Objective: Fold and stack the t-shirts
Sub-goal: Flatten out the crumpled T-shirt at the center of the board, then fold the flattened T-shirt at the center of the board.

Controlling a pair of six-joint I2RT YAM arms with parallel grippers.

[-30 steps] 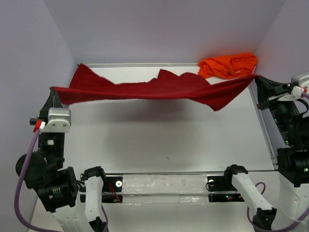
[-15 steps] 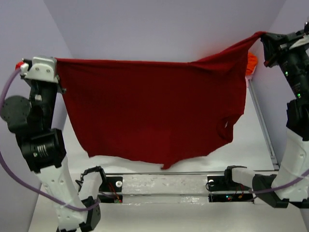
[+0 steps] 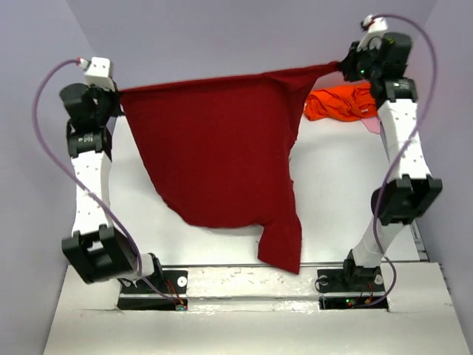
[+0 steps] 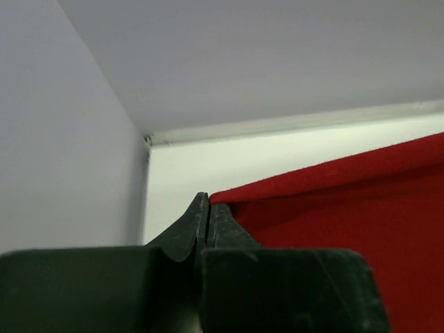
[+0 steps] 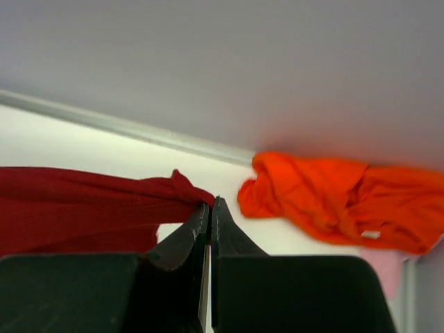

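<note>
Premises: a robotics laboratory test cell. A white table [image 3: 340, 185] is boxed in on three sides by plain pale-lilac walls [image 3: 222, 37]. The left arm [image 3: 92, 170] and right arm [image 3: 403, 140] are bolted to a metal rail [image 3: 251, 285] at the table's near edge (small indicator lights [image 3: 347, 299] glow there). Purple cables [image 3: 34, 118] loop along both.

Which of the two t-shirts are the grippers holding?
The red t-shirt, stretched between the left gripper and the right gripper; the orange t-shirt lies crumpled on the table.

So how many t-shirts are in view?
2. The dark red t-shirt hangs between the left gripper and right gripper; the orange t-shirt lies crumpled far right on the table. Pink cloth under it might be another.
</note>
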